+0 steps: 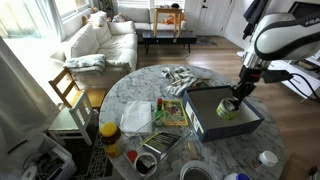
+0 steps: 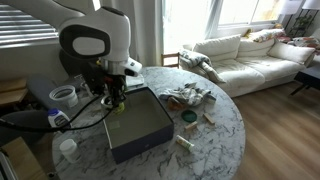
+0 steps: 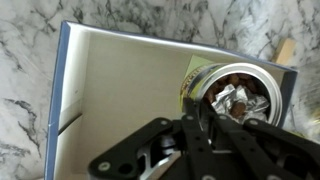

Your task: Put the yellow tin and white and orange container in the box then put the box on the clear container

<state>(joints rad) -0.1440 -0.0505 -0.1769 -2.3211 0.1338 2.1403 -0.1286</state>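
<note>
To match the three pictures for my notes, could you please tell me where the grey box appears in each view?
In an exterior view: the box sits right of centre, in the middle band.
In an exterior view: the box lies left of centre, in the lower half.
Wrist view: the box fills most of the picture.
Shared landmark: the marble table around it.
</note>
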